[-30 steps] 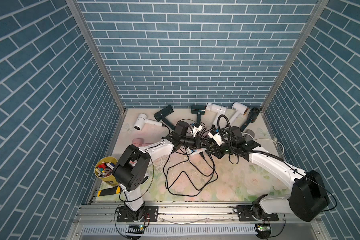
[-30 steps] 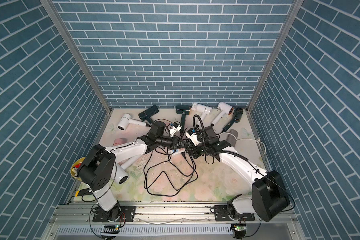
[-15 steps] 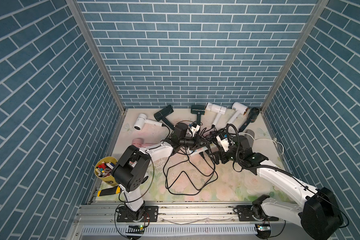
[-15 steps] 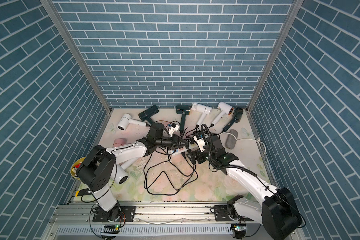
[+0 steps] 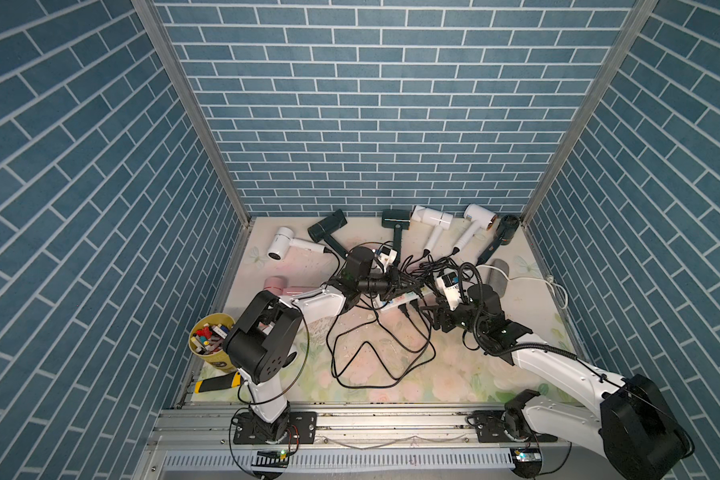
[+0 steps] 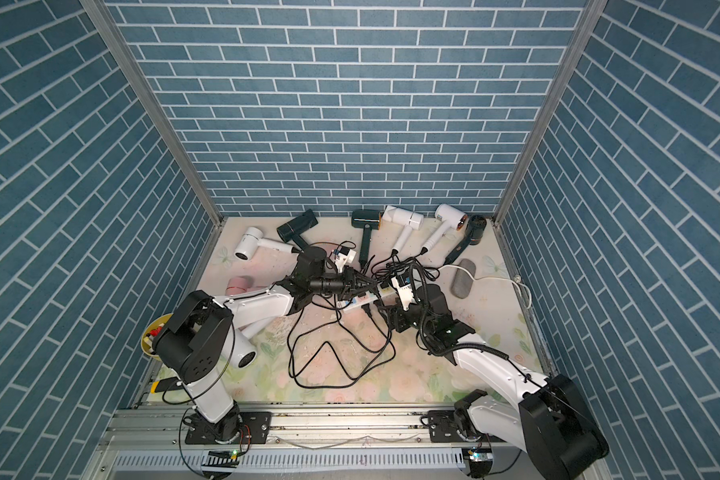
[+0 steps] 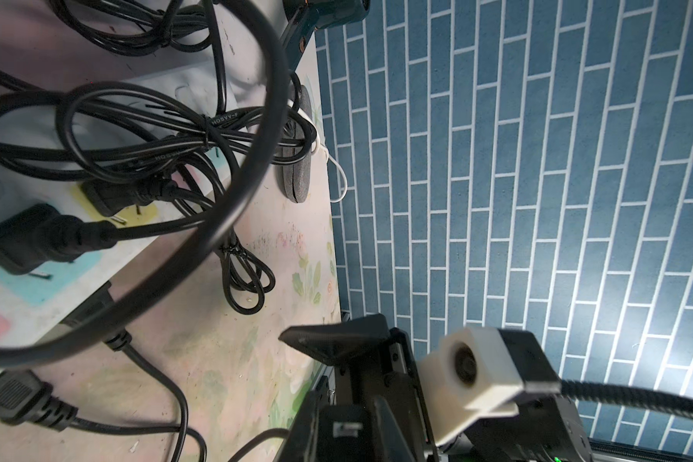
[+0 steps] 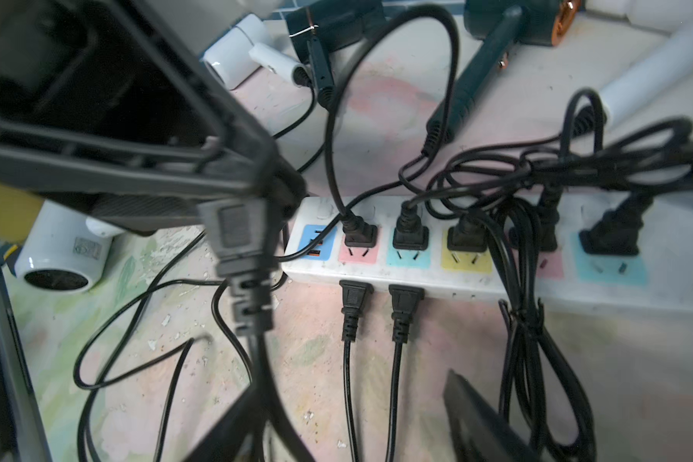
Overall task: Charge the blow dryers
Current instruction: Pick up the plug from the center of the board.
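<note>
Currently, I judge the task to be nearly complete.

**Location of task items.** Six blow dryers [image 5: 431,217] lie along the back wall in both top views. The pink dryer [image 5: 276,284] lies at left centre. One white dryer [image 6: 242,358] lies partly under the left arm at lower left. Their black cords converge on the power strip [image 8: 417,276] at frame centre.

**Done.** Five plugs stand in the coloured sockets on the strip's top face. Two further plugs butt against its side edge; I cannot confirm that they are fully seated.

**Remaining.** One plug [image 8: 237,234] is off the strip. The left gripper [image 6: 356,284] pinches it, jaws pressed onto the plug body, near the strip's blue end, with the cord hanging below. I take this to be the eighth and last connection. Cords cover part of the strip, so I cannot tell which socket is free.

**Right arm.** The right gripper [image 6: 396,322] hangs just in front of the strip. Its jaws are spread with nothing clamped between them.

**Change from the earlier frame.**
- One second ago the right gripper sat over the strip among the cords, close to the left gripper.
- It has since backed off toward the lower right of the frame.
- The left arm and the dryers show no visible shift.
</note>
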Controlling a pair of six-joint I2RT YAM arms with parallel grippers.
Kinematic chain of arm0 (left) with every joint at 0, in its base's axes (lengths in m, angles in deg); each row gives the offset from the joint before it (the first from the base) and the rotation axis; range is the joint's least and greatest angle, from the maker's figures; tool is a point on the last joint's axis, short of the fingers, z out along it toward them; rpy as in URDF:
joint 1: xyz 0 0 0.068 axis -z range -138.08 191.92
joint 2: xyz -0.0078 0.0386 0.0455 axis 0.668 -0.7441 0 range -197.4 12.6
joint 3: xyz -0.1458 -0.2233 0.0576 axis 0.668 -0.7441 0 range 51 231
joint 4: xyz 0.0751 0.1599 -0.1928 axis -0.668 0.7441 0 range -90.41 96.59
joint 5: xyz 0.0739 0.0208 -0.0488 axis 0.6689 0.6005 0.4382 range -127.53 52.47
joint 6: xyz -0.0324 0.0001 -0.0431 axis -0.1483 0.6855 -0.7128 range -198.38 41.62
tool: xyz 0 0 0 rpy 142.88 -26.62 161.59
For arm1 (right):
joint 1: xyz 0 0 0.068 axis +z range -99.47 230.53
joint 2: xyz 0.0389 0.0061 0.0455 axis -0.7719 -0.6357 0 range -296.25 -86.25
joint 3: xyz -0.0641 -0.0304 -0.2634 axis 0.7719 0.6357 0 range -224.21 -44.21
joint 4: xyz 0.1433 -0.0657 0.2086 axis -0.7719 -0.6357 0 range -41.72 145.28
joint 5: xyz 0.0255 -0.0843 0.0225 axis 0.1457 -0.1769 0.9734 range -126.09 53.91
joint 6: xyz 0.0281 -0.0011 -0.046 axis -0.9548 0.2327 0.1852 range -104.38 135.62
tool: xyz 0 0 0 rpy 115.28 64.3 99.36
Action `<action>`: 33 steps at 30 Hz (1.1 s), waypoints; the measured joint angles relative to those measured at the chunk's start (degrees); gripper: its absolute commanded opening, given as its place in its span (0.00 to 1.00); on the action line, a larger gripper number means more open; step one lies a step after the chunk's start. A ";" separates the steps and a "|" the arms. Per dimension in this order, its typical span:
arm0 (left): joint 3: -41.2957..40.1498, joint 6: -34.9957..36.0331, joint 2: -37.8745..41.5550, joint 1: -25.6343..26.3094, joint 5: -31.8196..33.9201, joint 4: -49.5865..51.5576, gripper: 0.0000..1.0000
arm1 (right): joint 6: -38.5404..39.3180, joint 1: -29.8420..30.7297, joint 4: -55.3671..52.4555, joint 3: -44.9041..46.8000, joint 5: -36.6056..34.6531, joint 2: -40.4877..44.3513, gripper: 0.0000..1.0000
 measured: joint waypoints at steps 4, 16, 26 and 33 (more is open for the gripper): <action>-0.07 -0.17 -0.04 0.00 0.07 0.02 0.18 | -0.26 0.26 1.46 -0.72 1.53 -0.17 0.54; -0.07 -0.37 -0.74 0.00 0.02 0.11 0.18 | 0.33 1.70 1.95 -5.25 1.46 -5.11 0.36; -0.07 -0.31 -0.87 -0.15 0.00 0.39 0.18 | 0.35 1.84 0.68 -6.54 1.07 -6.32 0.34; -0.07 -0.09 -1.18 -0.15 -0.11 0.52 0.19 | 0.39 1.88 -0.68 -7.65 1.22 -6.51 0.28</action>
